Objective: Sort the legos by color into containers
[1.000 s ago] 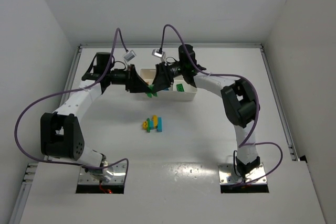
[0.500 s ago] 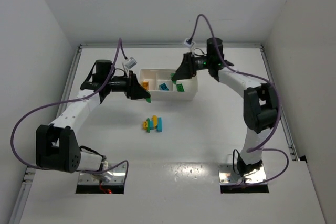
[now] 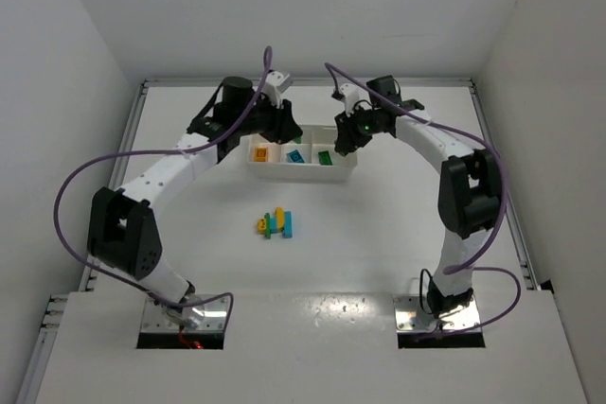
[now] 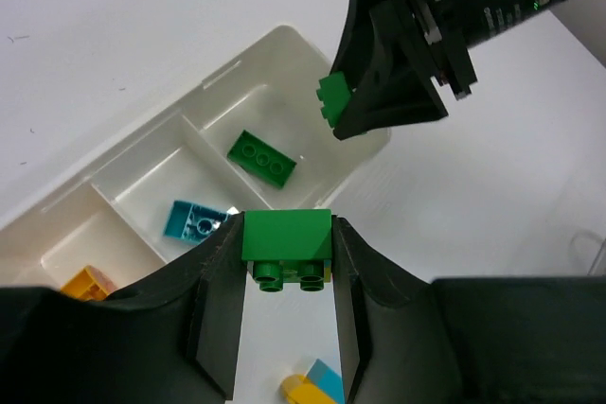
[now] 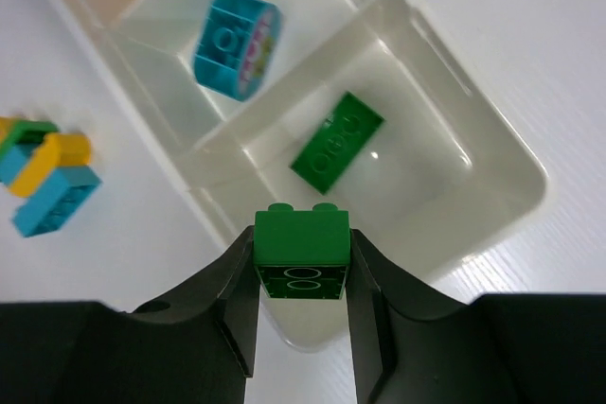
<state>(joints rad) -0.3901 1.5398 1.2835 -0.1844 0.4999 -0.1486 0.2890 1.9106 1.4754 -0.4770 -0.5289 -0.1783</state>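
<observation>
Several loose legos (image 3: 276, 224), yellow, cyan and green pieces stuck together in one small clump, lie on the table (image 3: 379, 234) on the near side of the tray (image 3: 301, 168), apart from it and roughly level with its middle.

Beyond the clump sits the tray itself, a white tray with three compartments side by side. Its left compartment holds an orange piece (image 3: 260, 151), the middle one a cyan piece (image 3: 296, 155), and the right one a flat green brick (image 3: 326, 156) lying studs down on the floor of the compartment, clear of the walls.

Both arms reach in over the tray from opposite ends. The left gripper (image 4: 286, 251) is clamped on the left-held green brick (image 4: 287, 236), a two-stud-wide piece pinched by its sides between the fingers and carried in the air above the tray. Which compartment it hangs over cannot be told.

The right gripper (image 5: 301, 262) is likewise closed on the right-held green brick (image 5: 302, 238), gripped by its sides with its studs pointing away from the wrist. It hangs above the tray's right end, over the edge of the compartment that holds the flat green brick, and touches nothing below. Seen from the left wrist, the two grippers are near each other above the tray but apart.
</observation>
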